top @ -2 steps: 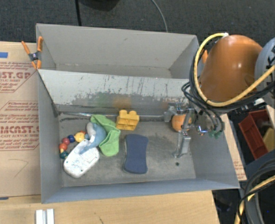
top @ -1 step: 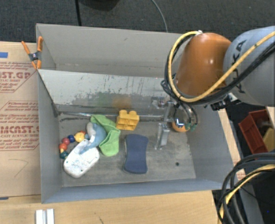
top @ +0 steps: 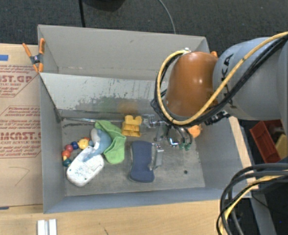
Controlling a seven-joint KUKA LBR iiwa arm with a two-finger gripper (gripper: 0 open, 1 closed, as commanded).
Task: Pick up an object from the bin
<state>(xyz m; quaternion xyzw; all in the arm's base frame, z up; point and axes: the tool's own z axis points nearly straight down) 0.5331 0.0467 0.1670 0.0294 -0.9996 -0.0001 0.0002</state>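
Note:
My gripper point(top: 165, 151) hangs below the arm's orange cover, low over the right half of the bin floor. It is open, and nothing shows between its fingers. One finger point(top: 158, 156) stands right at the right edge of a dark blue, soft, sock-like piece point(top: 141, 161) lying flat on the floor. A yellow toy block point(top: 131, 125) sits just up and left of the gripper, near the back wall. A small green thing point(top: 185, 145) and an orange piece point(top: 195, 130) lie close on the gripper's right, partly hidden by the arm.
To the left lie a green cloth point(top: 112, 142), a white and pale blue plastic object point(top: 85, 168) and a cluster of coloured beads point(top: 69, 151). The arm covers the bin's right back corner.

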